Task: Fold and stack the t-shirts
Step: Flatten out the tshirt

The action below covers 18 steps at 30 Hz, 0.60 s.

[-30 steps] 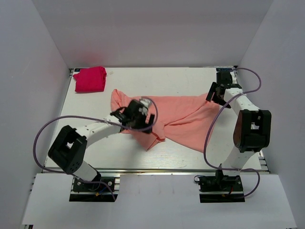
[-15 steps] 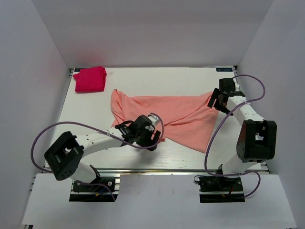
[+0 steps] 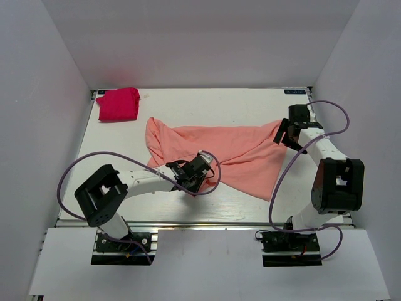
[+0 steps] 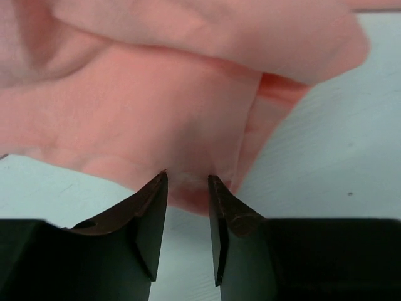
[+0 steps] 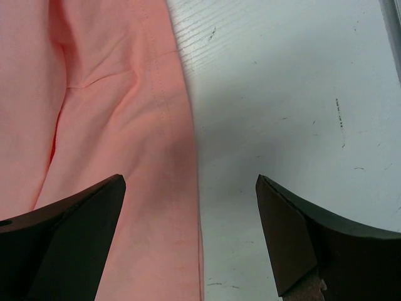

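- My left pincer (image 4: 188,182): jaws close together with a gap between them, tips at the near hem of the salmon t-shirt (image 3: 244,147), not clamped.
- My right pincer (image 5: 191,182): released, spread wide over that shirt's right edge.
- Salmon t-shirt lies rumpled mid table (image 3: 207,103); magenta t-shirt (image 3: 118,104) folded, far-left corner.

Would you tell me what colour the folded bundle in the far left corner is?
The bundle is plain magenta-red, clearest in the top view.

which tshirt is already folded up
The magenta-red cotton t-shirt in the far left corner, a compact bundle; the salmon-pink t-shirt lies spread and rumpled.
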Motion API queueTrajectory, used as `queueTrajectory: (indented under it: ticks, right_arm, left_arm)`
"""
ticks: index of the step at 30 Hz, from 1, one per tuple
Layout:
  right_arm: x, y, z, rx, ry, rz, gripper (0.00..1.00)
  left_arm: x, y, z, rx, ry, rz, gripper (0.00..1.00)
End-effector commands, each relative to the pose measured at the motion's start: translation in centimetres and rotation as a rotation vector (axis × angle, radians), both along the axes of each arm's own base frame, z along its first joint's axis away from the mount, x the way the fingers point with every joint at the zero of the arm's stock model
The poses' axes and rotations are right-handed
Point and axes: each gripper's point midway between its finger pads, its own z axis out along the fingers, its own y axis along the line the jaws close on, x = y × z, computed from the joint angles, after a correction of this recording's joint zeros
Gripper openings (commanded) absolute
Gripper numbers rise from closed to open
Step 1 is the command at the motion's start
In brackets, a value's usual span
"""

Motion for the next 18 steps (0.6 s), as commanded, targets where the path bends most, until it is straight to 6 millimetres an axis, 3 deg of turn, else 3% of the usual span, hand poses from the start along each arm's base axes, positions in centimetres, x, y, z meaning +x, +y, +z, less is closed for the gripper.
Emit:
queueTrajectory:
  ticks: [1, 5, 11, 18]
  right_arm:
    - [0.1, -0.5, 1.3, -0.012, -0.047, -0.019, 0.9]
    - [0.1, -0.4, 1.4, -0.011, -0.05, -0.014, 0.9]
    - [0.0, -0.3, 1.2, -0.004, -0.045, -0.011, 0.9]
    - [-0.2, -0.5, 1.0, -0.006, -0.036, -0.015, 0.9]
  left_arm:
    - [0.7, 0.7, 0.6, 0.041, -0.042, 0.045, 0.43]
    - [0.0, -0.5, 0.6, 0.0, -0.017, 0.003, 0.49]
    - [-0.5, -2.9, 2.2, -0.138, -0.009, -0.07, 0.6]
    - [-0.2, -1.5, 0.3, -0.047, -0.004, -0.027, 0.57]
